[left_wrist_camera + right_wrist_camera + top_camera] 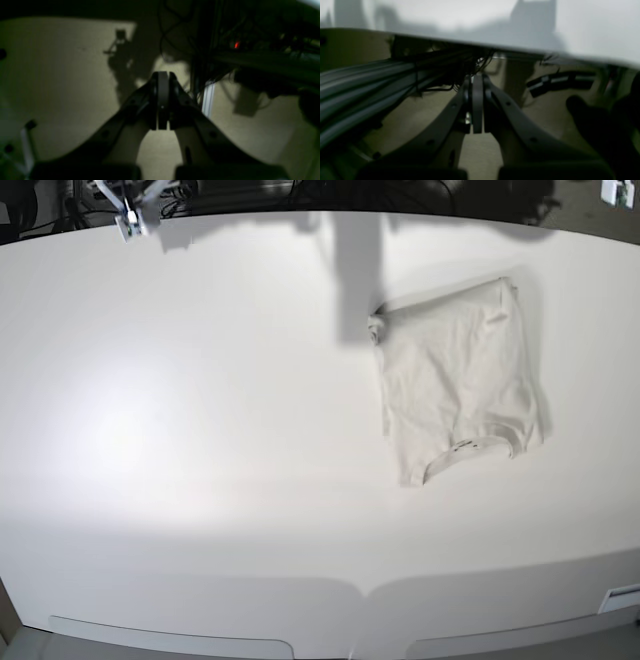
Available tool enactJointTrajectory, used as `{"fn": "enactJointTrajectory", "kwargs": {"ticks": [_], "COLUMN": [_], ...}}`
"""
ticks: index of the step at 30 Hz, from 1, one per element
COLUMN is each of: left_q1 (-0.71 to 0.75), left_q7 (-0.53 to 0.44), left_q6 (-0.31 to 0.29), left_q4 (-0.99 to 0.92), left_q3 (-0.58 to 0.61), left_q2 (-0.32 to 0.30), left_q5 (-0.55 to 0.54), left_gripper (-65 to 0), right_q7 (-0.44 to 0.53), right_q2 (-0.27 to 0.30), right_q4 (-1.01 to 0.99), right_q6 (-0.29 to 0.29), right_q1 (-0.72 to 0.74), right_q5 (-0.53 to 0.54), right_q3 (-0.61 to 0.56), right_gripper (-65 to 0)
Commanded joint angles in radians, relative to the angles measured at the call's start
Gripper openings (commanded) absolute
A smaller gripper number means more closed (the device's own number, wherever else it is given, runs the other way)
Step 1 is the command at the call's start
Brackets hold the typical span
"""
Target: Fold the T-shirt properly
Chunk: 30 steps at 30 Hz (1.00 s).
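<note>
The pale T-shirt (460,385) lies folded into a rough rectangle on the right half of the white table (200,430). Its ribbed neck (470,448) faces the near edge. Only the ends of my two arms show in the base view. In the left wrist view my left gripper (162,75) is shut with nothing between its fingers, and it hangs over a beige floor. In the right wrist view my right gripper (476,77) is shut and empty, below the edge of the white tabletop (495,25). The shirt is out of view in both wrist views.
A bundle of grey cables (357,82) runs under the table at the left of the right wrist view. Dark cables and a frame with a red light (236,45) fill the upper right of the left wrist view. The small white ends of my arms show at the table's far corners.
</note>
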Motion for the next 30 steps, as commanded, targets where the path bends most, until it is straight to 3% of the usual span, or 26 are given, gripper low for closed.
{"fn": "enactJointTrajectory", "kwargs": {"ticks": [1,7,11,14,18,24,27,30], "left_q1": [0.029,0.047,0.042,0.004,-0.101,-0.259,-0.355,-0.483], "left_q7": [-0.017,-0.029,-0.143,-0.186,-0.208,-0.357,-0.438,-0.47], "left_q6": [-0.005,-0.069,-0.087,-0.092,-0.14,-0.14,-0.14,-0.139], "left_q4": [0.01,-0.074,-0.217,-0.345,-0.543,-0.82,-0.95,-1.103], "left_q3": [-0.008,-0.008,-0.008,-0.008,-0.008,-0.007,-0.007,-0.007], "left_q2": [-0.001,0.01,0.01,0.01,0.019,0.045,0.057,0.08], "left_q5": [0.006,0.008,0.009,0.013,0.102,0.172,0.256,0.342], "left_gripper": [-65.0,-65.0,-65.0,-65.0,-65.0,-65.0,-65.0,-65.0], "right_q7": [0.022,0.06,0.146,0.176,0.19,0.293,0.412,0.578], "right_q2": [0.003,0.003,0.004,0.006,0.012,0.069,0.1,0.111], "right_q4": [0.016,-0.054,-0.232,-0.418,-0.684,-1.055,-1.229,-1.415], "right_q6": [0.0,-0.019,-0.019,-0.018,-0.001,0.043,0.042,0.04], "right_q1": [-0.05,-0.159,-0.129,-0.047,0.094,0.283,0.375,0.482], "right_q5": [0.012,0.006,-0.026,-0.076,-0.146,-0.158,-0.164,-0.285], "right_q3": [0.001,0.001,0.001,0.001,0.001,0.001,0.001,0.0], "right_gripper": [-65.0,-65.0,-65.0,-65.0,-65.0,-65.0,-65.0,-65.0]}}
